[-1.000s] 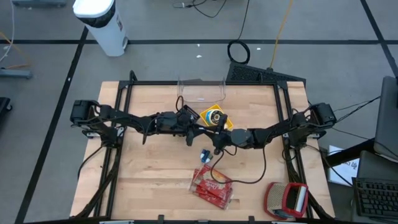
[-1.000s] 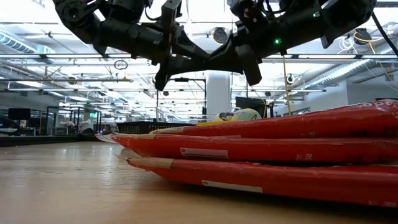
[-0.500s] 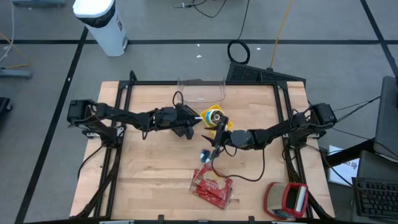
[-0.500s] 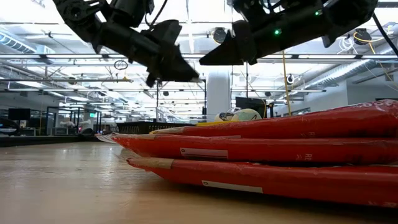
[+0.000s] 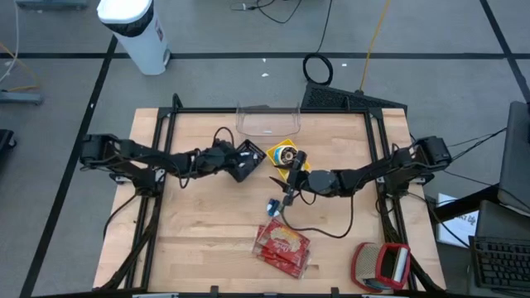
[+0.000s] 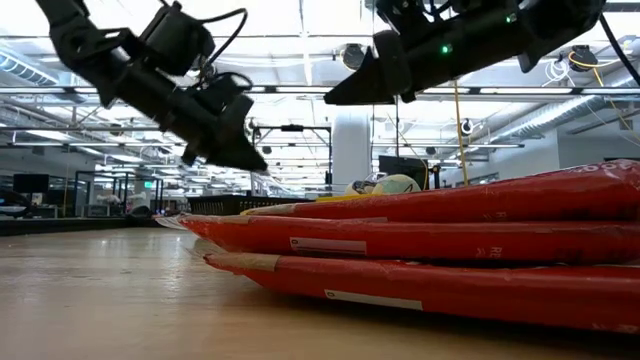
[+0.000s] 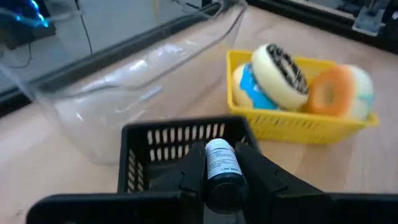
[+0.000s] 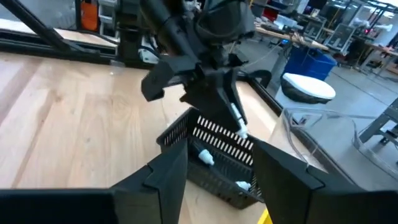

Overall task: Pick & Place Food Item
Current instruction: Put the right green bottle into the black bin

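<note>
Handover done — the right gripper [image 8: 214,163] has spread its fingers and let go, empty now. The left gripper [image 7: 219,183] has swung away from it, clamped on the small bottle [image 7: 221,163] just above the black basket [image 7: 155,140] — a drop looks next.

Both dark arms reach inward above the table's middle: the left end effector [image 7: 222,163] pinches its fingers around a small bottle [image 7: 221,167], while the right end effector [image 8: 214,163] hangs nearby, fingers spread apart.
</note>
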Controlling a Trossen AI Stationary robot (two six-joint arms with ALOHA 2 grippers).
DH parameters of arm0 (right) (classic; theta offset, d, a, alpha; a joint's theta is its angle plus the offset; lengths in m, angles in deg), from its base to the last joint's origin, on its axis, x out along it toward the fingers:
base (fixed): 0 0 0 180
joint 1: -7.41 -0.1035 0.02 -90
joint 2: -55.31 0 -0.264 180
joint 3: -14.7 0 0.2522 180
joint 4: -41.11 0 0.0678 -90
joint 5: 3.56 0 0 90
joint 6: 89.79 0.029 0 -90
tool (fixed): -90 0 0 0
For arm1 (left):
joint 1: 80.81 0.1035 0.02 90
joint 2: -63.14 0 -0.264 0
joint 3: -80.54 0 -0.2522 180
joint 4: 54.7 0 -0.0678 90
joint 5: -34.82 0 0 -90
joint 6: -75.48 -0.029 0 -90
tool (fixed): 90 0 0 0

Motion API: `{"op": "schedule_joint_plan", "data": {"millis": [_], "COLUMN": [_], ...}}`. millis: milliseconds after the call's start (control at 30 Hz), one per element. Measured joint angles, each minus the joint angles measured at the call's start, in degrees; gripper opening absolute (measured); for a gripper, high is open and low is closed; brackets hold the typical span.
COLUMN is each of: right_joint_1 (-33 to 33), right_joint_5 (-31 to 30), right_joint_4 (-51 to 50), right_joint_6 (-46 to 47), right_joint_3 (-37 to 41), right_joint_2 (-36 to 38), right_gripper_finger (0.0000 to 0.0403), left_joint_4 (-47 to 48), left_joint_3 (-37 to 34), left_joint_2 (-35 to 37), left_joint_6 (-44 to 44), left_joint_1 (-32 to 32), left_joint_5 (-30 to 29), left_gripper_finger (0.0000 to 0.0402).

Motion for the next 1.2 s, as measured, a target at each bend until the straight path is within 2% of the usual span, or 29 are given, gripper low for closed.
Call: {"op": "schedule_joint_plan", "data": {"millis": [300,500,700,867,1200], "right_joint_1": [2.14,1.87,1.69,0.5,-1.17], "right_joint_5": [11.05,24.3,24.89,25.12,25.38], "right_joint_4": [0.28,-1.65,-5.98,-7.08,-14.3], "right_joint_6": [5.53,6.73,10.2,8.45,8.57], "right_joint_3": [0.0,0.0,0.02,0.09,0.0], "right_joint_2": [0.06,0.06,-2.71,-6.69,-7.5], "right_gripper_finger": [0.0169,0.0167,0.0166,0.0166,0.0155], "left_joint_4": [-1.31,-1.19,-1.1,-1.05,-1.26], "left_joint_3": [-2.01,-1.97,-1.97,-1.97,-1.95], "left_joint_2": [-1.33,-1.31,-1.31,-1.31,-2.9], "left_joint_6": [1.15,1.23,1.84,2.36,2.38], "left_joint_1": [1.77,1.77,1.77,1.77,1.84], "left_joint_5": [2.27,2.94,3.88,3.88,3.82], "left_gripper_finger": [0.0062,0.0069,0.007,0.007,0.0069]}}
